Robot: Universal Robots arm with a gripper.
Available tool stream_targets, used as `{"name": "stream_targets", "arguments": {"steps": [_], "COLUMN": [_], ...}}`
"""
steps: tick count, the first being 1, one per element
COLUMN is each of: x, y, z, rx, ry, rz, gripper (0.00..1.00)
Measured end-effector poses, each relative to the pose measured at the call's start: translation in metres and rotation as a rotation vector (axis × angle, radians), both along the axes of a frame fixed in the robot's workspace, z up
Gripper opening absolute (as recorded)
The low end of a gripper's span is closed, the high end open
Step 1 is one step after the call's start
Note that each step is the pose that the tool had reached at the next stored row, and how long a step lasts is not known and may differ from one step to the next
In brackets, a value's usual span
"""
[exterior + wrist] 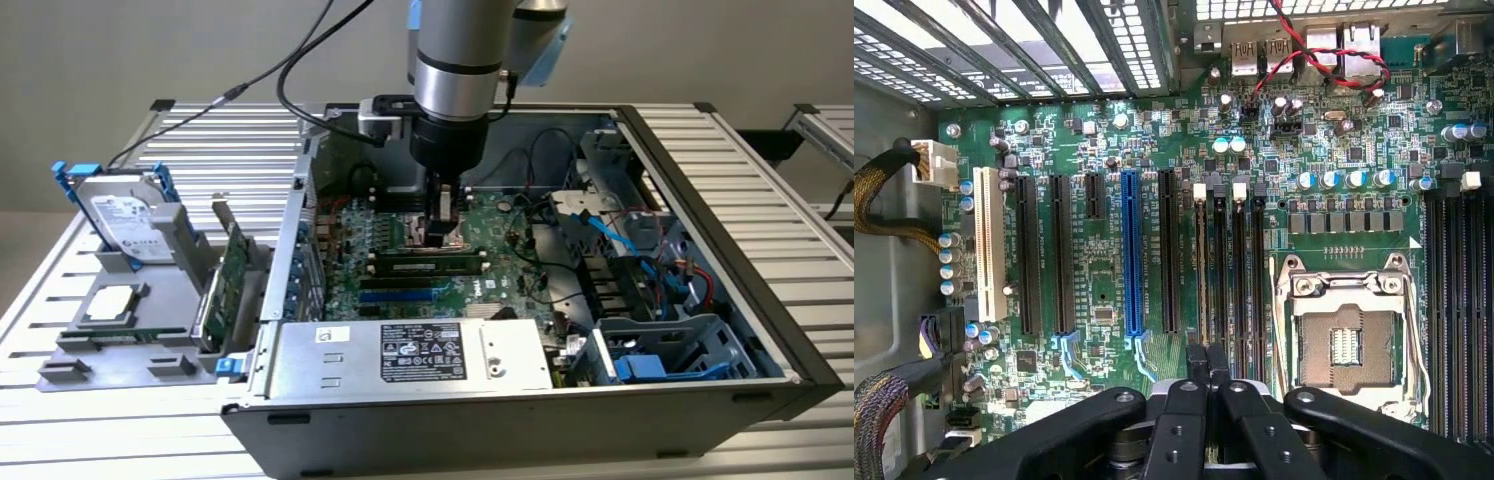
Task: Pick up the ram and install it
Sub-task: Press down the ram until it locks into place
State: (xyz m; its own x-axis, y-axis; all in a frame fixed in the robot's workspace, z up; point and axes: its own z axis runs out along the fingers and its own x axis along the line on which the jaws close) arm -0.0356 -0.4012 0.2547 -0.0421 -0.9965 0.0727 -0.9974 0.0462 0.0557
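In the exterior view the ram (427, 265), a long narrow stick with dark chips, stands on edge in a motherboard slot just beside the CPU socket (447, 238). My gripper (442, 228) hangs straight down from the arm over the socket and that slot. In the wrist view my gripper (1205, 358) is shut, its two black fingertips (1194, 362) pressed together with nothing visible between them. They sit over the black memory slots (1239, 270) with white latches, beside the open CPU socket (1349, 340). Whether they touch the ram I cannot tell.
The open computer case (694, 130) surrounds the motherboard, with a power supply (420, 352), blue cables (607, 235) and a drive cage (667, 350) close by. On the exterior view's left, a grey fixture (80, 375) holds a hard drive (123, 218), a taller green card (234, 272) and a CPU chip (114, 303).
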Motion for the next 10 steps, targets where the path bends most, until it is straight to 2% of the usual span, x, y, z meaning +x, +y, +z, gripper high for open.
{"name": "stream_targets", "arguments": {"steps": [10], "x": [0.000], "y": [0.0002], "z": [-0.0152], "rx": [0.0000], "ry": [-0.0047], "rz": [0.001], "gripper": [0.11]}}
